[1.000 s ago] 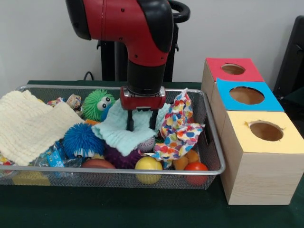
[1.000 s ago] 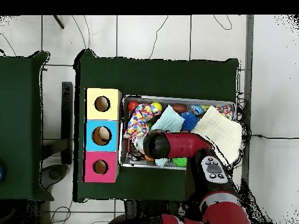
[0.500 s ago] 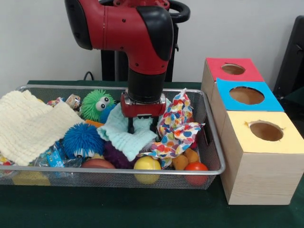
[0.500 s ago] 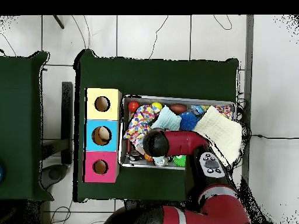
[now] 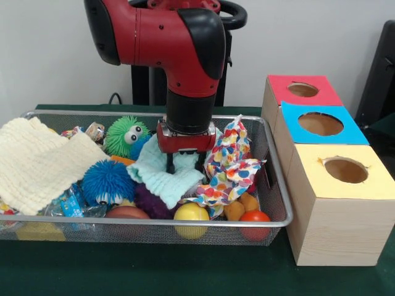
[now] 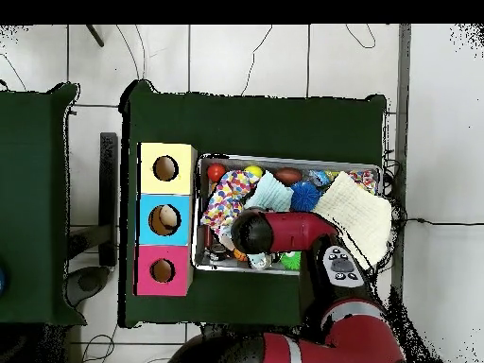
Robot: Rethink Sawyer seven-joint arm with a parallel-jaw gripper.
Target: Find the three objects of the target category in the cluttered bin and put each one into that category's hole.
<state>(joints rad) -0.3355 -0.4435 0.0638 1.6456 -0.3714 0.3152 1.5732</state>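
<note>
Bright, even light; soft shadows, slight blur.

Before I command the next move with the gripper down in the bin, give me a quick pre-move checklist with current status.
1. Gripper over the mint cloth: ok.
2. Grip on the cloth: none, open fingertips are buried in its folds.
3. Target object exposed beneath the cloth: cannot tell.
4. Red, blue and yellow holes unobstructed: ok.
5. Spotted cloth crowds the gripper's side: not ok.

bin [image 5: 271, 185]: left of boxes [image 5: 336, 203]
cloths [image 5: 37, 163]: in bin, left and centre
balls [image 5: 191, 213]: near wall
</note>
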